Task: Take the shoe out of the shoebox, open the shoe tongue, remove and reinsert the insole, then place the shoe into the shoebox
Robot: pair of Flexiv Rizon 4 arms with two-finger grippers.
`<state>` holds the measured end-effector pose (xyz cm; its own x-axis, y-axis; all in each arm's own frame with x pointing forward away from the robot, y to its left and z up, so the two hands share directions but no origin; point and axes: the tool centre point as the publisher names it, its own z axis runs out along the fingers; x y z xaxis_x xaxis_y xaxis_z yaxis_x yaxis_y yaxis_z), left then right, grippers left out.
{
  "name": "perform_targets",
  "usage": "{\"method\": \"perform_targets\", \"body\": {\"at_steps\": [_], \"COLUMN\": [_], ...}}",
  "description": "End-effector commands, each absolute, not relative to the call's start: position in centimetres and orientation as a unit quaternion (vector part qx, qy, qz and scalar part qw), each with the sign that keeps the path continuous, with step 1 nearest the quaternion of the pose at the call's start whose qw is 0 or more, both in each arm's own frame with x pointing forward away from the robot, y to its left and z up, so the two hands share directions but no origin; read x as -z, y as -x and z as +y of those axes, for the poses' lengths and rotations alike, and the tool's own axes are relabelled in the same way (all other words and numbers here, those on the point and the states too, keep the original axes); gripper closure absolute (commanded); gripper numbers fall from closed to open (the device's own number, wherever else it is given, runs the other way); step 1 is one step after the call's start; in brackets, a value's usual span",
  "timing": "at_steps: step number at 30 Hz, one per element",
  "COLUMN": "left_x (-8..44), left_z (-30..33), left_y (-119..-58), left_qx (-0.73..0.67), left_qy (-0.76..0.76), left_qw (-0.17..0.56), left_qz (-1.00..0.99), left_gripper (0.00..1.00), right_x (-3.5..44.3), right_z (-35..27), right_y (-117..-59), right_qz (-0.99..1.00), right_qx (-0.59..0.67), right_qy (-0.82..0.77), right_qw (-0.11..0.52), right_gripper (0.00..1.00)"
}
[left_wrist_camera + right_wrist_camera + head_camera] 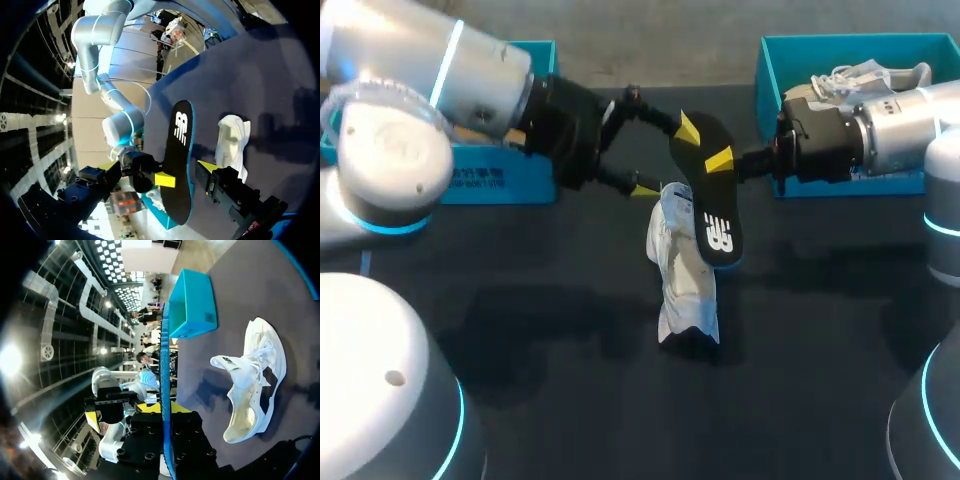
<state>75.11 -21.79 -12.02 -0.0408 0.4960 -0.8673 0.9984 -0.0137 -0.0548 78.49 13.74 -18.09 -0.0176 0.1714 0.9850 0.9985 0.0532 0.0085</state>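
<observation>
Fingers on the right gripper point(720, 160) pinch the black foam insole with the white logo point(712, 215) above the white mesh sneaker point(685, 285) lying on the dark table point(570, 400); the left gripper point(665, 158) is spread wide around it. I'd aim toe-first into the opening, slowly.

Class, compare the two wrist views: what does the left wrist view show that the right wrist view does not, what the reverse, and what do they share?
Left wrist only: the broad black face of the insole with its white logo, between the open fingers of the left gripper. Right wrist only: the insole seen edge-on, gripped by the right gripper, and the inside of the shoe, tongue pulled out. Both: the insole and the shoe.
</observation>
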Motion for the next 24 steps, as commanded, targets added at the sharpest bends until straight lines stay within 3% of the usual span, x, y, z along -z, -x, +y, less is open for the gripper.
{"method": "perform_targets", "body": {"at_steps": [1, 12, 24], "left_x": [11.3, 10.7, 10.6], "left_z": [-21.6, -21.2, -21.4], "left_y": [-76.2, -77.0, -77.6], "left_qx": [0.264, 0.177, 0.112], "left_qy": [-0.665, -0.703, -0.721], "left_qw": [0.203, 0.059, 0.002], "left_qz": [0.669, 0.687, 0.684], "left_gripper": [0.00, 0.00, 0.00], "right_x": [18.5, 18.9, 19.1], "right_z": [14.1, 14.8, 15.5], "right_y": [-78.5, -78.1, -77.7], "right_qz": [-0.556, -0.559, -0.561], "right_qx": [0.447, 0.449, 0.453], "right_qy": [0.523, 0.519, 0.512], "right_qw": [0.466, 0.465, 0.467], "right_gripper": [1.00, 1.00, 1.00]}}
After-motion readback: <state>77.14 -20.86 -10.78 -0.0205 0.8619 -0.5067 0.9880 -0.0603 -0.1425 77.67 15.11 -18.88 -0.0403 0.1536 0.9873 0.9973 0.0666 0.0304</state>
